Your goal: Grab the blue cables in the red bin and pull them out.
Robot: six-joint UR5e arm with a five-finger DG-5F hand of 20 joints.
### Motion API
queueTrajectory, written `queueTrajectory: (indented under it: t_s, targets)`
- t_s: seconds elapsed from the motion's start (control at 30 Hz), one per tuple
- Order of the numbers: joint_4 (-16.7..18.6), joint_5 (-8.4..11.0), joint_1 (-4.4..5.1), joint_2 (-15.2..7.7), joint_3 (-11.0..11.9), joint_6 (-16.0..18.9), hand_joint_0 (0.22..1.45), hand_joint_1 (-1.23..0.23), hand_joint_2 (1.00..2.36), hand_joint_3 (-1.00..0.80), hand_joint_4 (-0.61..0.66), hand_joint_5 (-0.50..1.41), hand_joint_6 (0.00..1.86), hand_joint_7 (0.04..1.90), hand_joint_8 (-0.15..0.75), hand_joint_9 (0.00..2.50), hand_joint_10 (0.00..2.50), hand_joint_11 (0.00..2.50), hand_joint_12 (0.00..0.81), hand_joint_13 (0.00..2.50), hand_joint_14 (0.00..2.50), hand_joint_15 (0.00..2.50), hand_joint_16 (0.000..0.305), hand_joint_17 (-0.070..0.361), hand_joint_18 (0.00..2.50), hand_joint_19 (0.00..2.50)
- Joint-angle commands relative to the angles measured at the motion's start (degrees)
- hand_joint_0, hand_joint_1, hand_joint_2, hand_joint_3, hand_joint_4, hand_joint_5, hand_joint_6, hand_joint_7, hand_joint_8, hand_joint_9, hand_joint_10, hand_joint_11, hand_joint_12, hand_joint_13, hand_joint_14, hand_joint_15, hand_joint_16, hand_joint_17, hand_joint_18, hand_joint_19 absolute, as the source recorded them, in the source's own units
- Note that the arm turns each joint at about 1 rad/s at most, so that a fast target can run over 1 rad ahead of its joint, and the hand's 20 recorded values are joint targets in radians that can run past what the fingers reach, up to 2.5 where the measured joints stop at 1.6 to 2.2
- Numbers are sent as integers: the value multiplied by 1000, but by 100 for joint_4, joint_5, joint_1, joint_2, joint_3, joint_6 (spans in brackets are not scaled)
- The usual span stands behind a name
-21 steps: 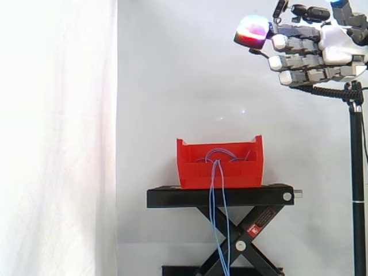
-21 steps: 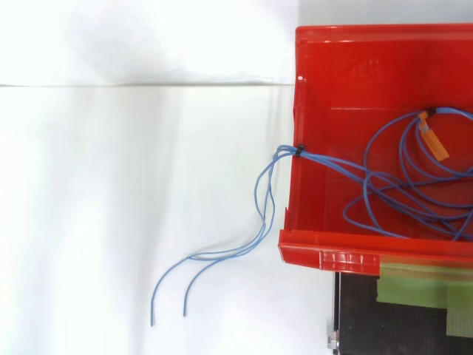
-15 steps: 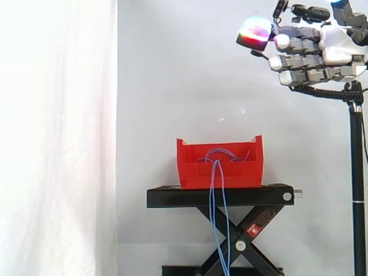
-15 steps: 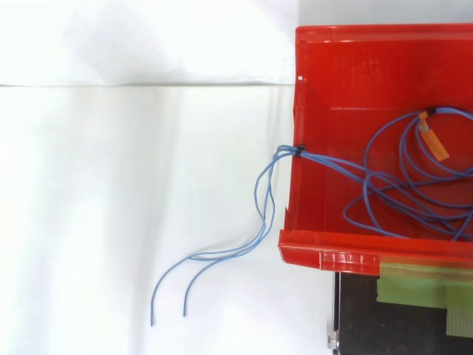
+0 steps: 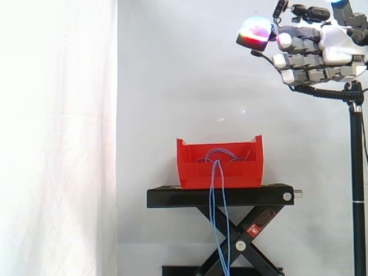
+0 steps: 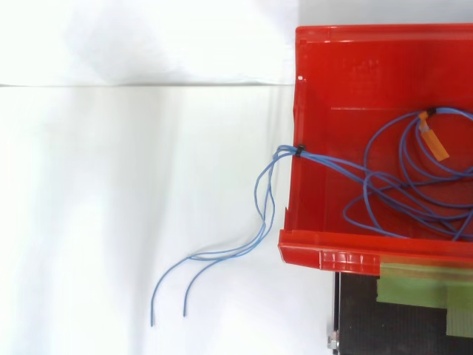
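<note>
Side view, frame left: white curtain (image 5: 57,138), soft vertical folds, matte.

Centre: black stand (image 5: 218,196), a flat slab top on crossed scissor legs. The red bin (image 5: 230,175) sits on it, made of smooth moulded plastic. Its near wall is stepped lower than its two side walls.

The blue cables (image 6: 325,161) are thin, glossy and round in section. In the top view most of their length lies in loose overlapping loops on the bin floor, at frame right. A bundle crosses the bin's left rim, where a small black tie (image 6: 301,150) cinches it. From there two strands hang outside and curve down to loose ends at lower left, over the white ground (image 6: 111,222). In the side view the same strands drop over the near wall and down past the scissor legs.

An orange tag (image 6: 434,146), flat and oblong, lies on the loops at the upper right of the bin. A strip of green tape (image 6: 414,287) sits below the bin's lower rim, on the stand's ribbed top.

Open room: I see bare air all around and above the bin, and its mouth is unobstructed.

Upper right of the side view: hand (image 5: 330,49), well above the bin and to its right, well apart from it. The palm is side-on. The fingers reach level toward frame left, relaxed, stacked close together, and nothing is held. One pad glows magenta and cyan.

Right edge: thin black pole (image 5: 357,172), upright.
</note>
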Motion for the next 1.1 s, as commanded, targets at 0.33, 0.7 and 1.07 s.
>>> queueTrajectory:
  t_s: [0.33, 0.7, 1.07]
  targets:
    - [0, 0, 0, 0, 2, 0, 763, -814, 1000, -1000, 156, 382, 7, 224, 257, 719, 12, 382, 351, 551, 11, 290, 52, 117, 403, 432]
    - [0, 0, 0, 0, 2, 0, 770, -812, 1000, -1000, 160, 385, 7, 225, 257, 739, 12, 385, 350, 569, 11, 294, 52, 116, 431, 447]
    - [-35, 18, -35, 0, 2, -26, 779, -814, 1000, -1000, 160, 390, 7, 225, 257, 750, 14, 397, 350, 574, 11, 299, 51, 115, 447, 446]
